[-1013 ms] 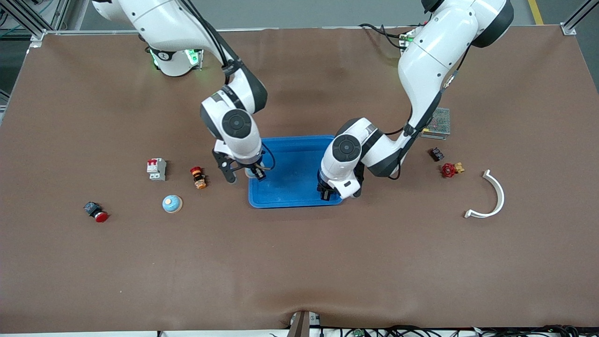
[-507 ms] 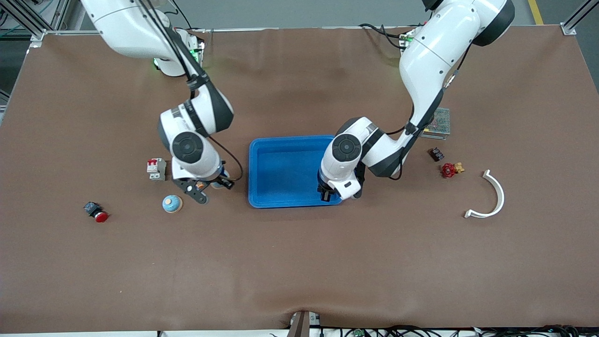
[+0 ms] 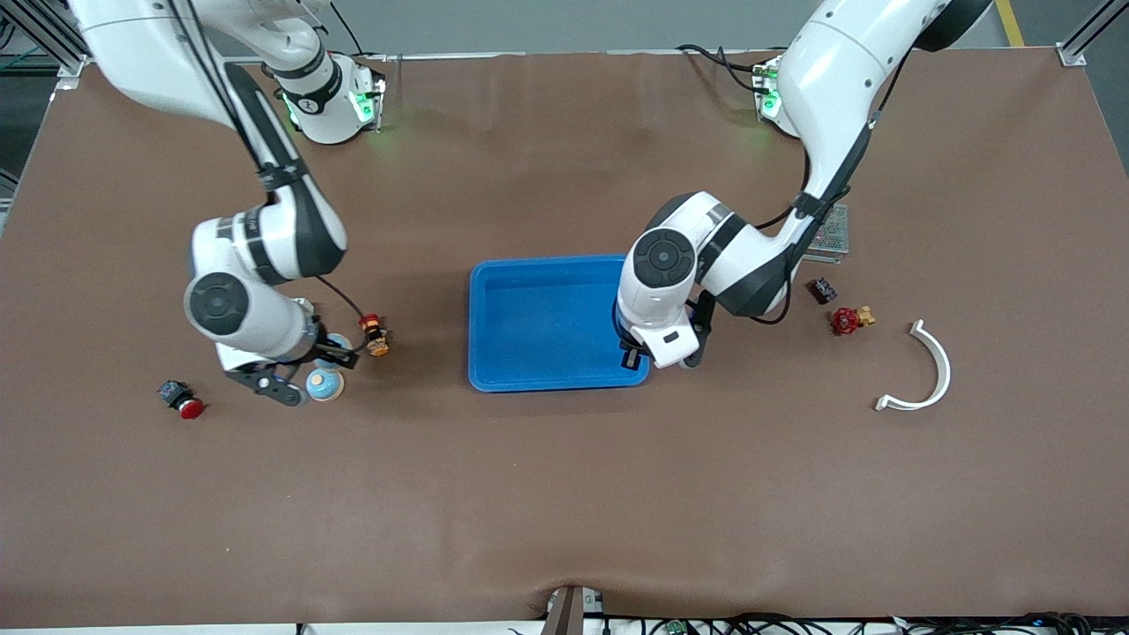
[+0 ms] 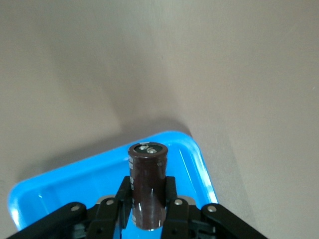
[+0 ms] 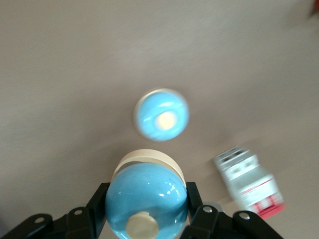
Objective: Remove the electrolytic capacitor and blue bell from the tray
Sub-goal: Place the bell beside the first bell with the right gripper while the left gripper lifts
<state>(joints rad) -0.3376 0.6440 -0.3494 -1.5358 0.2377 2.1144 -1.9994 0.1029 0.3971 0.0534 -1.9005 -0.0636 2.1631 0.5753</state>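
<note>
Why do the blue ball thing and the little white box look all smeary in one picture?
Right wrist view: the blue bell on the table and the white breaker are smeared by motion blur, while the bell held in the right end effector stays sharp. Left wrist view: the capacitor is crisp, with glare on the tray rim. Front view: sharp, soft shadows beside the tray.

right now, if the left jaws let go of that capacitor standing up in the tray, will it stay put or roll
The capacitor in the left gripper is a tall, narrow cylinder held upright over the blue tray, so it probably tips easily. Once on its side, its round, glossy sleeve would likely roll, though the tray's raised rim should catch it. It looks rigid, not fragile.
</note>
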